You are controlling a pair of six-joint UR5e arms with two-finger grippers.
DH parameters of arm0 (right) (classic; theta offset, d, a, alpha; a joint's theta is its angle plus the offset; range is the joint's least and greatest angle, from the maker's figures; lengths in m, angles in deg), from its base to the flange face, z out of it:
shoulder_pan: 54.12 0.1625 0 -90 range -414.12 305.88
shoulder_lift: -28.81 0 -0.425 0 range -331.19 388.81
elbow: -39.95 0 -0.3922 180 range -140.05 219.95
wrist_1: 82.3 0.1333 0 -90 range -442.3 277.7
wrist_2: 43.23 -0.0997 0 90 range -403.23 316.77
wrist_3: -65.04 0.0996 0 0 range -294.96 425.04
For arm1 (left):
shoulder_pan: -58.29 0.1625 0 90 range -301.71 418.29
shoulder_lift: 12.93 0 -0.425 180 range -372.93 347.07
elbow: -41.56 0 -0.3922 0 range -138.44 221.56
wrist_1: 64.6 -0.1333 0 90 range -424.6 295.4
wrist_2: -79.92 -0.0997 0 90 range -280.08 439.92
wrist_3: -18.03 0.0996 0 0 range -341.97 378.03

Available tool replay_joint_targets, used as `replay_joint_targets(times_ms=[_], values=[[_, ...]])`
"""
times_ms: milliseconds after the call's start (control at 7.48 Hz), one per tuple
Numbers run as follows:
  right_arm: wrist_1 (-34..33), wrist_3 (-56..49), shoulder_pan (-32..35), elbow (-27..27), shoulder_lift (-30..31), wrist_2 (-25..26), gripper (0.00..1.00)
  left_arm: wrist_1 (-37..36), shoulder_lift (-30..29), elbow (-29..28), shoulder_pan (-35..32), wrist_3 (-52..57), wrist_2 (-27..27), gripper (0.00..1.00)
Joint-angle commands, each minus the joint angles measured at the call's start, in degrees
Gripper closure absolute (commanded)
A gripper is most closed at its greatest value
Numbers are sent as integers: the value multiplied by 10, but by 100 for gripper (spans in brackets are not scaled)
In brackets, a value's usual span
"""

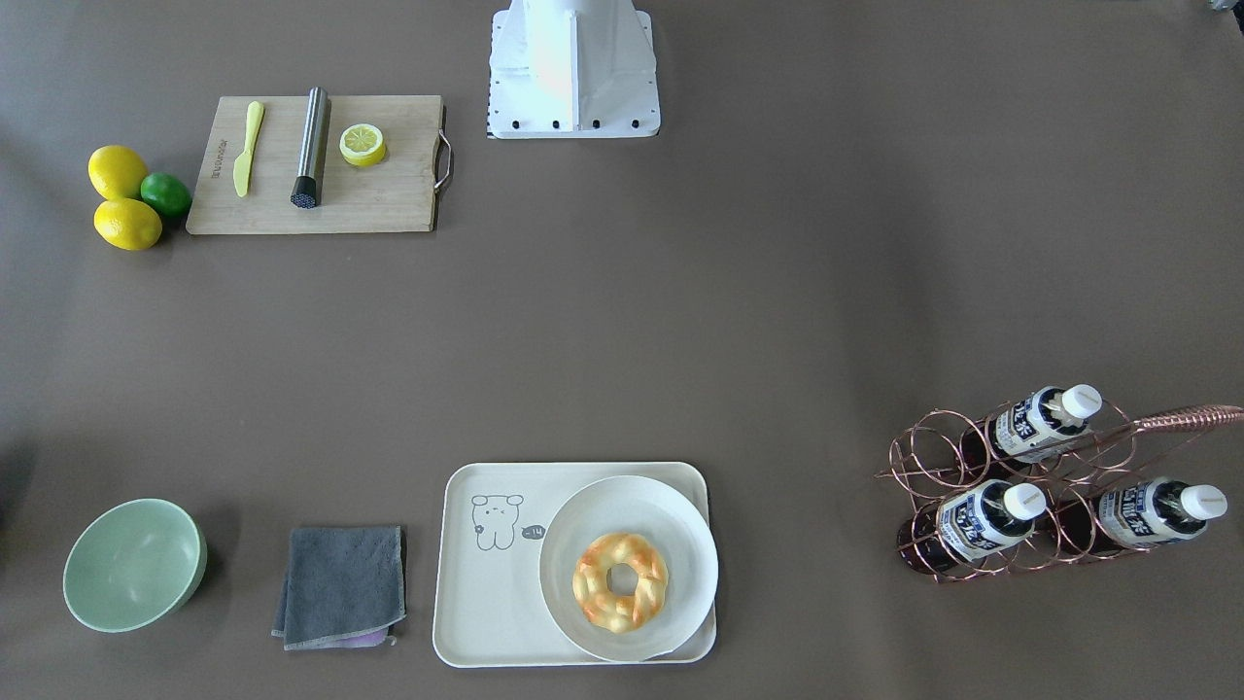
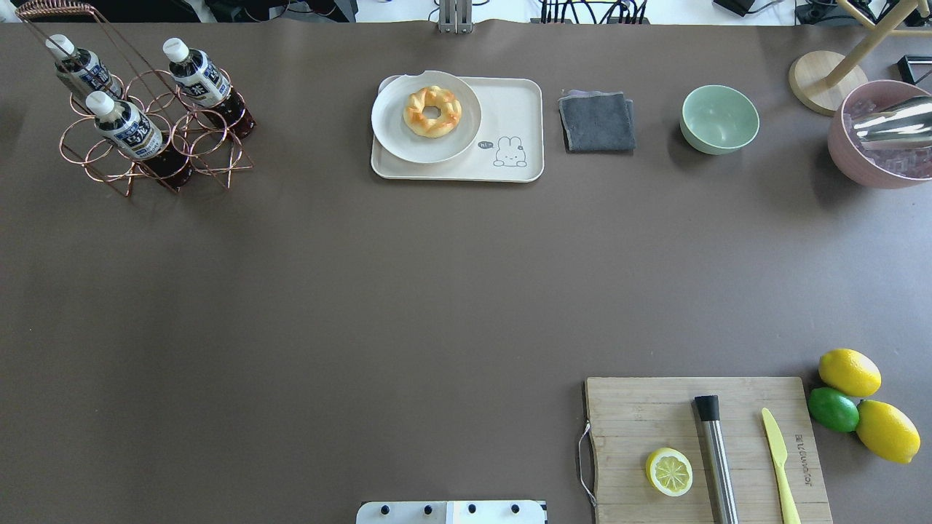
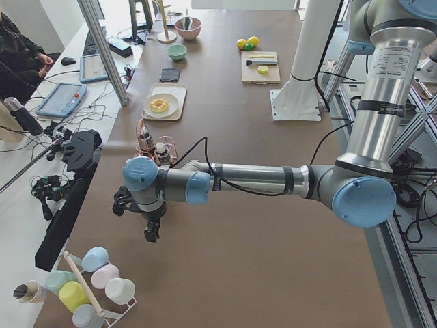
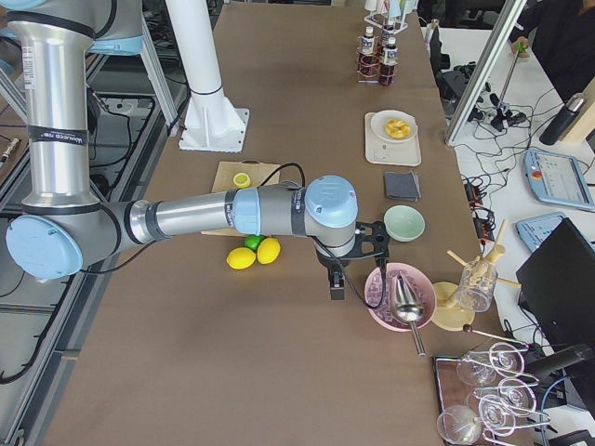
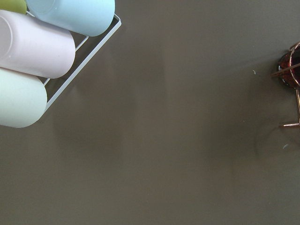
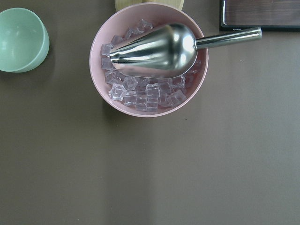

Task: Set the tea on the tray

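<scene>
checking in from the remote desk. the tea [image 2: 127, 125] sits with two matching bottles, all three tilted in the copper wire rack [image 1: 1191, 417] at the far left corner of the table. none of them is on the tray [image 2: 520, 109] yet. the tray sits far middle, well apart from the rack. a round plate [image 2: 389, 124] with a donut [image 2: 432, 110] covers its left half, and the bear side is bare.

the left gripper [image 3: 151, 232] hangs pointing down over bare table between the rack and some pastel cups [image 3: 95, 280]. the right gripper [image 4: 337, 290] hangs just beside the pink ice bowl [image 4: 381, 311]. both only show up in the side cams, so i can't tell how wide either one is.
</scene>
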Motion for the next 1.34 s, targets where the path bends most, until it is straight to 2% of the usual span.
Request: replay_joint_targets(times_ms=[0,668,936,1203], values=[[0,0,0,-3,0,0,0,0,2,3,0,0,0,2],[-2,24,23,-13,5,-9,0,1,0,13,0,2,-2,2],[-2,24,28,-23,6,-9,0,14,6,49,-4,1,3,2],[-4,24,28,-36,8,-11,0,38,5,51,-6,-3,4,2]])
